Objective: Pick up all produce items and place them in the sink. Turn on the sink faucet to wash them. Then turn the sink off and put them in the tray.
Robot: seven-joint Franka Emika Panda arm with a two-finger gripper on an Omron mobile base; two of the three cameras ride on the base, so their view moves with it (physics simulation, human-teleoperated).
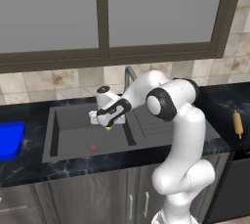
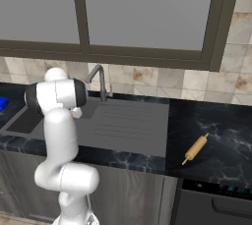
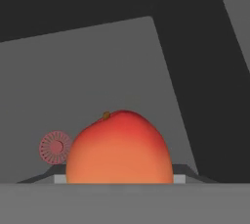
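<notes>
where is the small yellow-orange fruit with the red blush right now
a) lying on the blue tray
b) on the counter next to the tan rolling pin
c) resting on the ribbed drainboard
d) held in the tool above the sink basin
d: the small yellow-orange fruit with the red blush sits between the fingers of the tool, above the floor of the dark grey sink basin.

The round orange-red fruit (image 3: 119, 147) hides the finger tips; the bright blue tray (image 1: 10, 140) runs off frame.

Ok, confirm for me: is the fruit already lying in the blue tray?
No, the fruit sits between the gripper fingers above the sink; the tray lies off left.
</notes>
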